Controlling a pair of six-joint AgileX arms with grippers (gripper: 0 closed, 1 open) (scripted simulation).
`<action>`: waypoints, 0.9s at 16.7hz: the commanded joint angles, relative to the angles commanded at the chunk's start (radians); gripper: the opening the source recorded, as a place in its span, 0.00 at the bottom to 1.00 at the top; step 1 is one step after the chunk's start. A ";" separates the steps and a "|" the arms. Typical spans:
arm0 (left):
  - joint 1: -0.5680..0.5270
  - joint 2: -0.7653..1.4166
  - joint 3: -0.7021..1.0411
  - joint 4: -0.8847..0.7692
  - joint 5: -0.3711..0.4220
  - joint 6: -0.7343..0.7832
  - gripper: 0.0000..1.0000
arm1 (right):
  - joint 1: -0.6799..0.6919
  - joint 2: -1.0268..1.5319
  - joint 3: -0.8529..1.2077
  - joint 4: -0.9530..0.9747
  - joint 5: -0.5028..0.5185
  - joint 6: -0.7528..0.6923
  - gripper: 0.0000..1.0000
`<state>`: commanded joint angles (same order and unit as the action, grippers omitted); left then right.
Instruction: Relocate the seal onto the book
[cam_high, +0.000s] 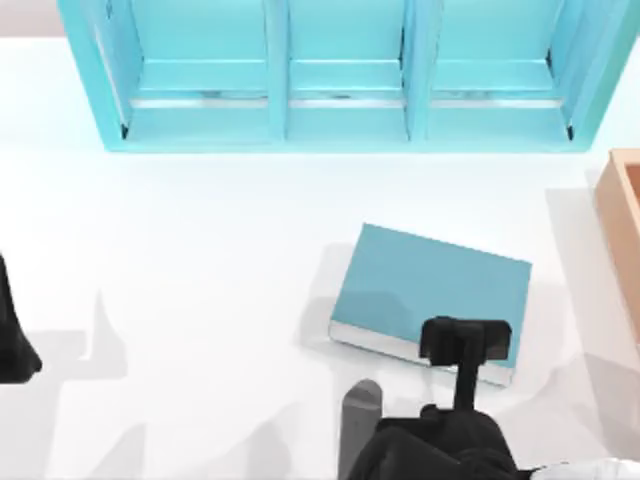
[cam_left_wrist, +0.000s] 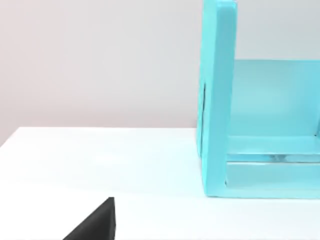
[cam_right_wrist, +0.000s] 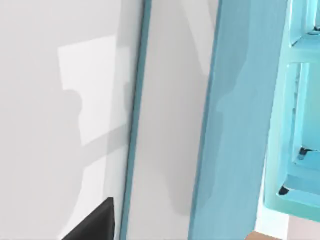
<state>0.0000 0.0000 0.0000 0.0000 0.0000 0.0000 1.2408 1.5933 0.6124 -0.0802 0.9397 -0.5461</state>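
Top view puts my left arm (cam_high: 12, 340) parked at the table's left edge, a dark shape well apart from everything else; I cannot tell how its claw stands; the left wrist view looks across the bare white table (cam_left_wrist: 100, 165) to the end wall of the shelf unit (cam_left_wrist: 217, 100).

Along the far side of the table (cam_high: 180, 260) the light-blue shelf unit (cam_high: 340, 130) spans three compartments; left, middle and right each show only their own blue floor and a pale strip at the front lip; I see nothing stored in any of them.

Right of centre lies the book (cam_high: 420, 285), flat, teal cover up, turned slightly askew, white page edges facing the near side; my right gripper (cam_high: 465, 342) hangs over the book's near edge, toward its right corner; the dark body of it hides the fingertips, so I cannot tell whether the claw is wide, narrow or holding anything; I cannot make out the seal from here.

Right wrist view shows the book's (cam_right_wrist: 235, 125) cover and page edges close up, with the shelf unit (cam_right_wrist: 300, 100) beyond.

At the table's right edge sits the orange-brown wooden box (cam_high: 622, 230), cut off by the frame; its inside is not visible to me.
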 joint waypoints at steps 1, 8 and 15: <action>0.000 0.000 0.000 0.000 0.000 0.000 1.00 | -0.053 0.016 0.044 -0.054 -0.061 0.022 1.00; 0.000 0.000 0.000 0.000 0.000 0.000 1.00 | -0.561 0.125 0.417 -0.503 -0.502 0.169 1.00; 0.000 0.000 0.000 0.000 0.000 0.000 1.00 | -1.200 0.202 0.770 -0.948 -0.816 0.251 1.00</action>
<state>0.0000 0.0000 0.0000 0.0000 0.0000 0.0000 0.0412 1.7950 1.3824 -1.0281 0.1238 -0.2952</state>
